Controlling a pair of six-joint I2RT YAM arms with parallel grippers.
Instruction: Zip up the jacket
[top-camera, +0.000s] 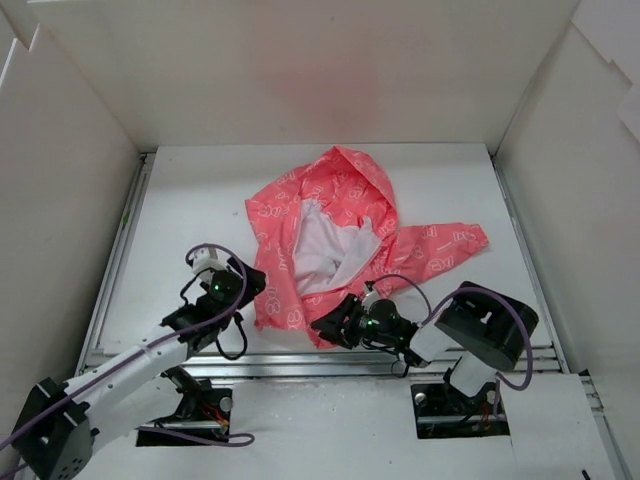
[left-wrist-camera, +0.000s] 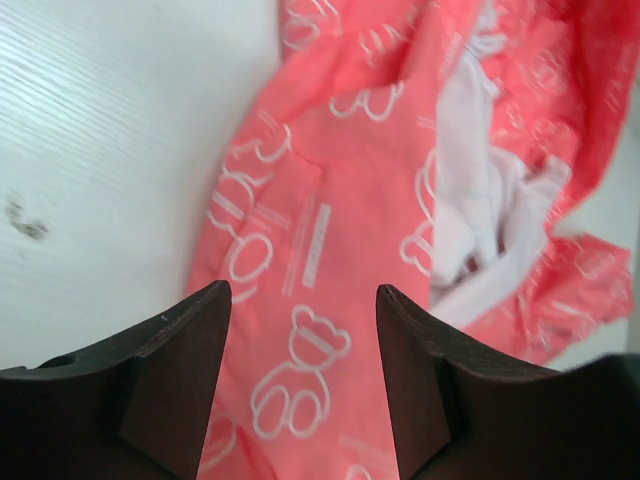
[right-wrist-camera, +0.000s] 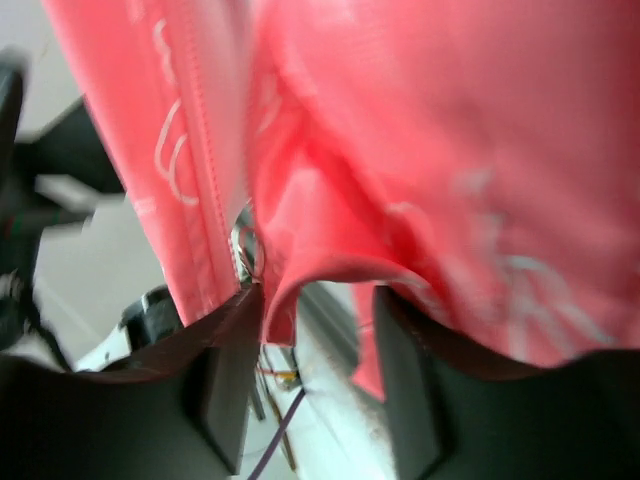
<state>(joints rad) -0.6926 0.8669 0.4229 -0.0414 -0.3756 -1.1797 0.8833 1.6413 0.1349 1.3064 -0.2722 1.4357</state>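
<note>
The coral-pink jacket (top-camera: 340, 215) lies crumpled in the middle of the table, open at the front with its white lining (top-camera: 325, 250) showing. My left gripper (top-camera: 252, 284) is open at the jacket's left edge. In the left wrist view its fingers (left-wrist-camera: 180, 370) stand apart just above the printed fabric (left-wrist-camera: 330, 230), holding nothing. My right gripper (top-camera: 328, 326) is at the jacket's near hem. In the right wrist view (right-wrist-camera: 318, 300) its jaws are open, and a fold of the jacket (right-wrist-camera: 420, 150) hangs between and over them. A small metal ring (right-wrist-camera: 245, 250) shows by the left finger.
White walls enclose the table on three sides (top-camera: 300, 70). Metal rails run along the left side (top-camera: 120, 250) and the near edge (top-camera: 300, 362). Purple cables (top-camera: 490, 300) loop off both arms. Bare white table (top-camera: 190, 190) surrounds the jacket.
</note>
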